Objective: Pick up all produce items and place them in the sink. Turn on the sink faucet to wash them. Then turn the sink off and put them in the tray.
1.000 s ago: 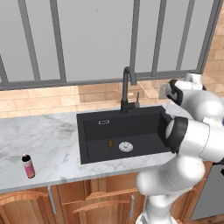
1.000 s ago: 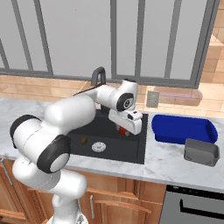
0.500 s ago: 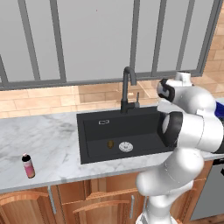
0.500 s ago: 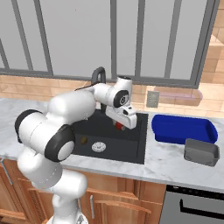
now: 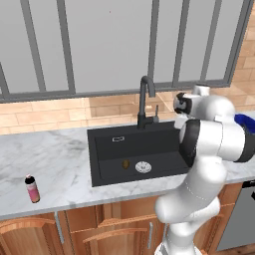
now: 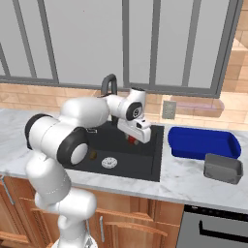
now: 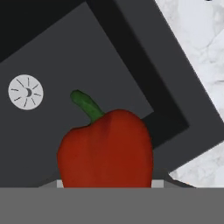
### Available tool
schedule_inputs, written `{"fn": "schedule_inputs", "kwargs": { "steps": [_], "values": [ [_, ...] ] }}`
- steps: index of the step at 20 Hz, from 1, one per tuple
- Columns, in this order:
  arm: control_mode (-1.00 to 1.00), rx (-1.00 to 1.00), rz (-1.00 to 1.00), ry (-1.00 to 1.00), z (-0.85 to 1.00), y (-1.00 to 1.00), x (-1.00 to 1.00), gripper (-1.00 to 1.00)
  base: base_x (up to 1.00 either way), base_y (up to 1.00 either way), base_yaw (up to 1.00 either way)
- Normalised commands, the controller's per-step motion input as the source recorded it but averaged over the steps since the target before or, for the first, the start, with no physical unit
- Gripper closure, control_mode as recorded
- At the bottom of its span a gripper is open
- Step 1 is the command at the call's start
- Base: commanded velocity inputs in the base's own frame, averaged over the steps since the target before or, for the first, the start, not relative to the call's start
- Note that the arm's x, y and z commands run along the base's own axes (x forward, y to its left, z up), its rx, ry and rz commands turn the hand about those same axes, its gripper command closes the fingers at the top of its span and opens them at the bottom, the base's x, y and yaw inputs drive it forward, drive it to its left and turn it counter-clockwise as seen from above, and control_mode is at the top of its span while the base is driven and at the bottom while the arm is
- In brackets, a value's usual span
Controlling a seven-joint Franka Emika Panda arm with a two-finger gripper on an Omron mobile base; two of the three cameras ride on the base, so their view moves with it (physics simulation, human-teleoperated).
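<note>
Marble counter (image 5: 60,154) carries the sink (image 5: 107,164) below the claw (image 6: 131,140); 1 pink bottle (image 5: 32,189), blue tray (image 6: 203,143) and grey container (image 6: 223,168) flank it.

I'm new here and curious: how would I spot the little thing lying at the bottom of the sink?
Find the black sink set in the marble counter, below the tall black faucet. On its floor sits a round silver drain; just left of that lies a small brownish-olive ball. It is dull and dark, unlike the shiny drain or the red pepper over the basin.

Grey-framed window (image 5: 114,45), tan brick backsplash (image 5: 60,112), white marble counter (image 5: 45,164), wooden cabinets (image 5: 99,229).
</note>
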Motion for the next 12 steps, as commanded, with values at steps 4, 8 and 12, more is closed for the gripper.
{"fn": "schedule_inputs", "kwargs": {
  "steps": [4, 8, 12],
  "values": [
    [-1.0, 0.0, 0.03, 0.0, -0.41, 0.0, 0.29, 1.0, 0.0, 0.0, 0.0],
    [-1.0, 0.0, 0.05, 0.0, -0.38, 0.0, 0.3, 1.0, 0.0, 0.0, 0.0],
    [-1.0, 0.01, 0.06, 0.0, -0.45, 0.02, 0.31, 1.0, 0.0, 0.0, 0.0]
  ]
}}
